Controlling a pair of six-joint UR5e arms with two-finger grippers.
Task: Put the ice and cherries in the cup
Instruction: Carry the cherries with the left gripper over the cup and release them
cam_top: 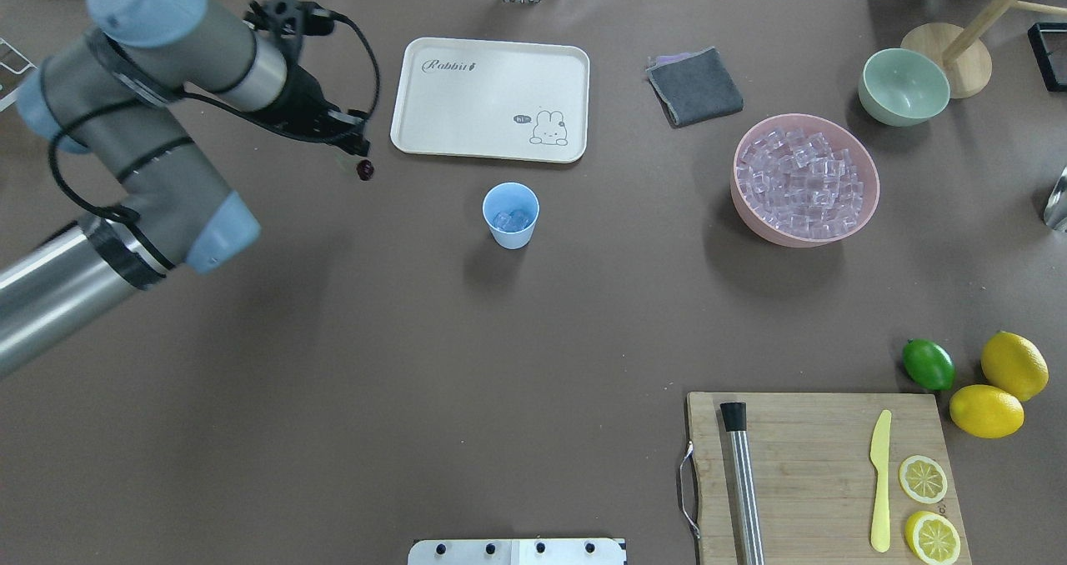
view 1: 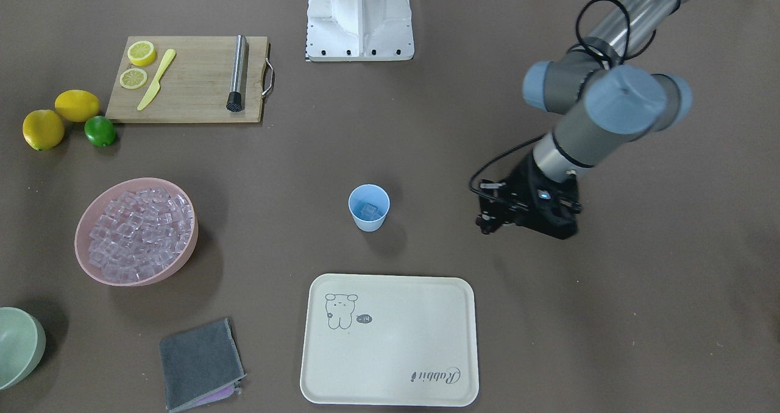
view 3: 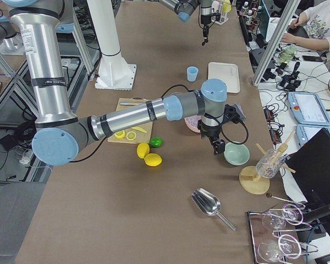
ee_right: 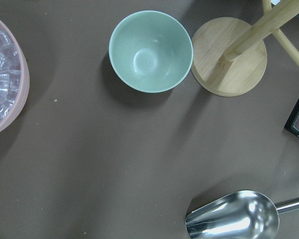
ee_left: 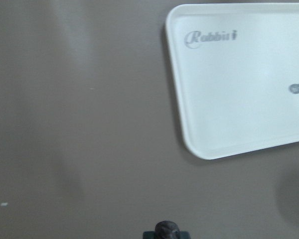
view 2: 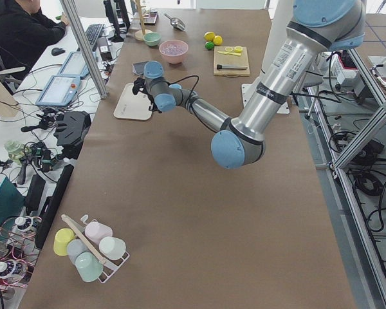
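Observation:
The light-blue cup (cam_top: 510,215) stands mid-table, below the tray, with a few ice cubes in it; it also shows in the front view (view 1: 368,208). More ice (cam_top: 802,183) fills the pink bowl (cam_top: 750,215). My left gripper (cam_top: 358,155) hangs left of the cup, off the tray's corner. It is shut on a dark cherry (cam_top: 365,169), which shows at the bottom edge of the left wrist view (ee_left: 167,230). My right gripper (view 3: 218,146) shows only in the right side view, beside the green bowl. I cannot tell whether it is open or shut.
A cream tray (cam_top: 433,98) lies beyond the cup, with a grey cloth (cam_top: 694,86) to its right. A green bowl (ee_right: 150,50), a wooden stand (ee_right: 229,57) and a metal scoop (ee_right: 234,216) lie under the right wrist. A cutting board (cam_top: 800,457), lemons and a lime (cam_top: 928,363) are near right.

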